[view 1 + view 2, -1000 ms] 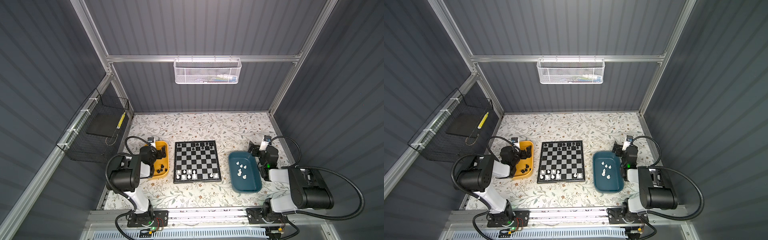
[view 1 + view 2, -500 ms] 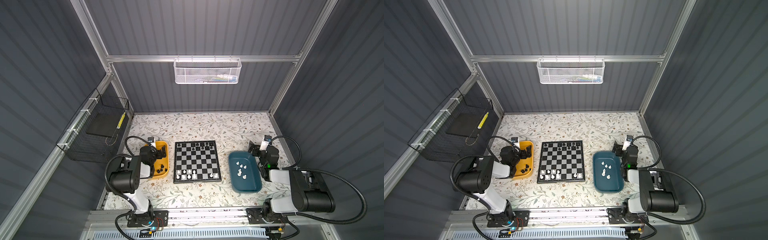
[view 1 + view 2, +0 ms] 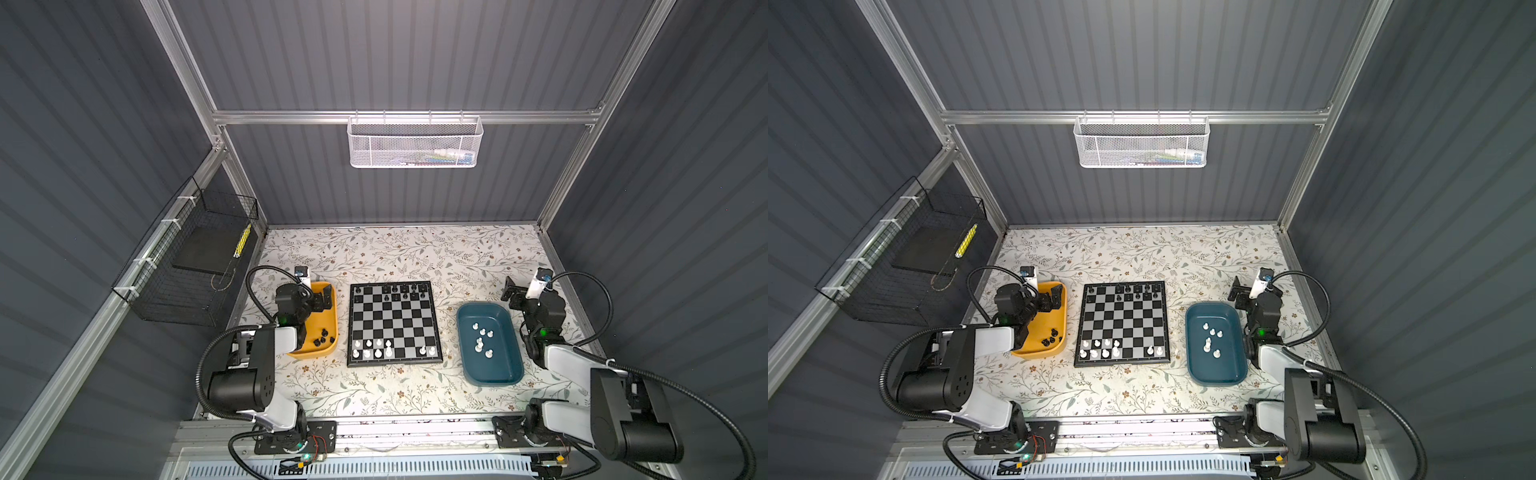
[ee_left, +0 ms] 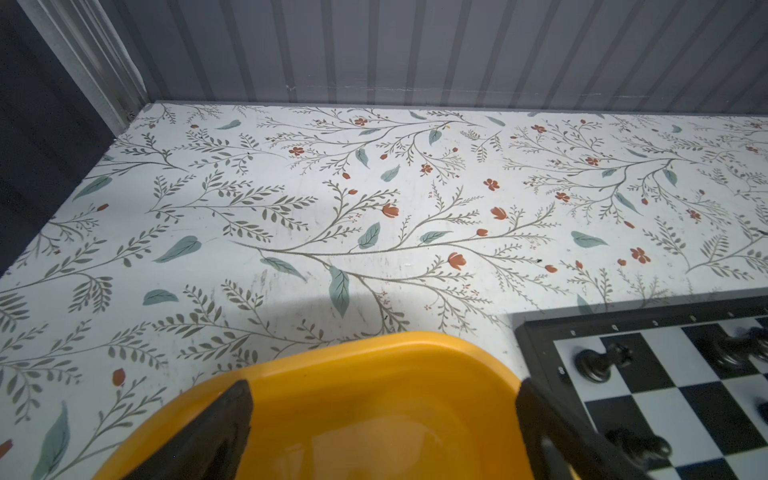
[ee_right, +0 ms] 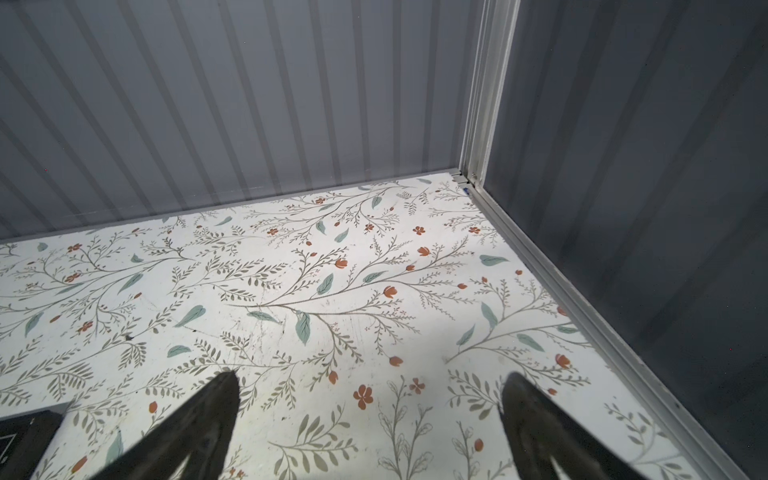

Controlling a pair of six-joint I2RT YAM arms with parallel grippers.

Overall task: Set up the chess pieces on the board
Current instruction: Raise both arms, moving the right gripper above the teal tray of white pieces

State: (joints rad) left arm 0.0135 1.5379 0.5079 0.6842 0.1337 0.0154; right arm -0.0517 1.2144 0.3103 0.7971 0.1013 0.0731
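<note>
While the board [image 3: 393, 324] lies flat mid-table [image 3: 395, 253] with each side only partly set, black chessmen [image 3: 399, 291] on its far rows and white chessmen [image 3: 376, 353] on its near rows, the biggest risk, I judge, is an arm crossing low and toppling what already stands. The yellow tray [image 3: 323, 319] sits just left of the board and the teal tray [image 3: 494, 372] to its right. The left gripper [image 3: 325, 298] hangs over the yellow tray's far end, and the right gripper [image 3: 512, 295] hangs over bare table beyond the teal tray. Both are spread wide and hold nothing. Loose black pieces [image 3: 322, 336] lie in the yellow tray and white pieces [image 3: 481, 341] in the teal one. Such tiny, round-based chess pieces could squirt out of a pinch or settle off their square. Both top views give the whole layout. Only the left wrist view brings the board's corner close, with black chessmen on it, while the right wrist view offers little but table and wall, with no tray and no piece.
</note>
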